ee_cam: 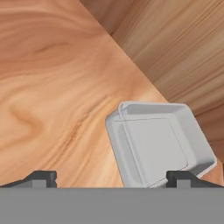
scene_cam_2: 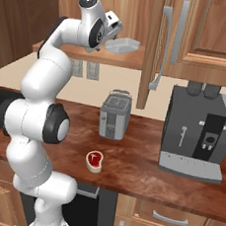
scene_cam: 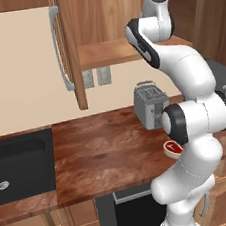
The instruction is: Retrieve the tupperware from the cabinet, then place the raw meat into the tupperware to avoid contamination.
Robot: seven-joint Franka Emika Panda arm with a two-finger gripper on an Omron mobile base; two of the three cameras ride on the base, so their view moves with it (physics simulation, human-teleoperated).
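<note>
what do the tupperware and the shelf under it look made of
The tupperware looks like pale grey-white plastic, smooth with a soft sheen and thin walls. The shelf looks like wood, going by its swirling brown grain, with a matte finish.

Pale grey tupperware (ee_cam: 159, 142) on open cabinet (scene_cam_2: 165, 41) shelf, red raw meat (scene_cam_2: 94, 159) – flat on counter

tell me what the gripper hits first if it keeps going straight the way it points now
Most likely the tupperware on the cabinet shelf, just ahead of the open gripper; it sits nearer one fingertip, so depth is uncertain.
</note>
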